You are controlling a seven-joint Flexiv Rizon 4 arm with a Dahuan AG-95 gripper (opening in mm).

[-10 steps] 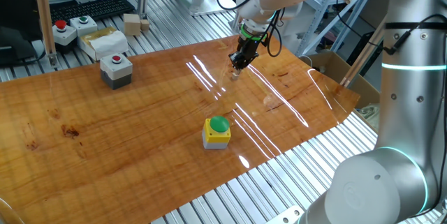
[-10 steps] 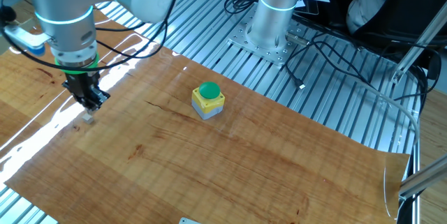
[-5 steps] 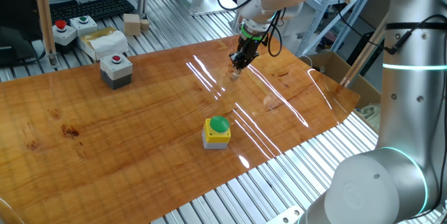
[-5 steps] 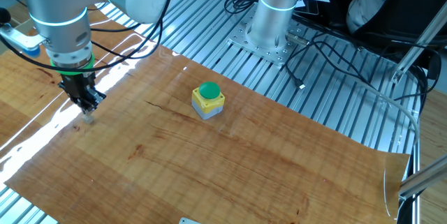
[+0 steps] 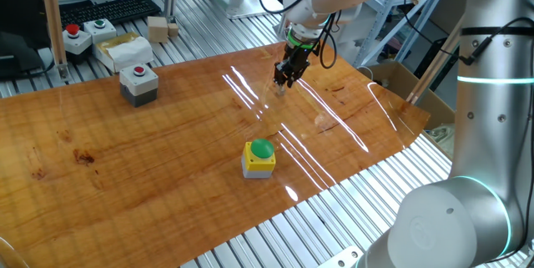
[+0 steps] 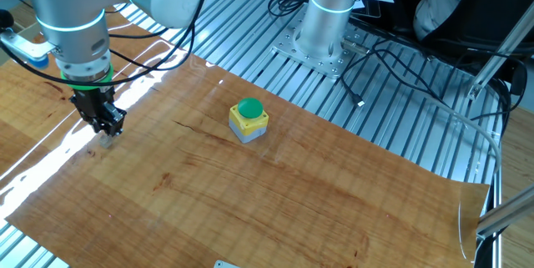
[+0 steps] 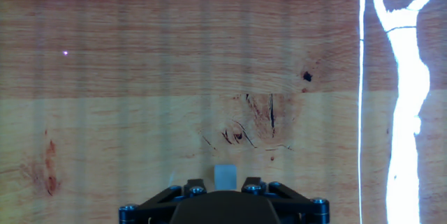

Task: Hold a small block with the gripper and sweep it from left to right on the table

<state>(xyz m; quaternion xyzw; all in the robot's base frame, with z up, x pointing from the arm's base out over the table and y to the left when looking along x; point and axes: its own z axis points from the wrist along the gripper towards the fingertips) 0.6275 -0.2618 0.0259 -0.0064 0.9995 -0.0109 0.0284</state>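
Jaws of the gripper (image 7: 223, 181) stand a little apart, pointing straight down, with the block (image 7: 225, 177) between them on the table (image 7: 140, 112); in the hand view there are thin gaps at both of its sides, so it looks released rather than pinched. From the fixed views the gripper (image 5: 284, 82) hangs low over the right part of the board, well apart from the green-button box (image 5: 259, 158). Judging by its look, the block is a tiny pale, translucent cube: light, rigid, not fragile, with flat faces that suit a pinch across two opposite sides. On this glossy surface it should slide easily, and could skid or tip if nudged off-centre.
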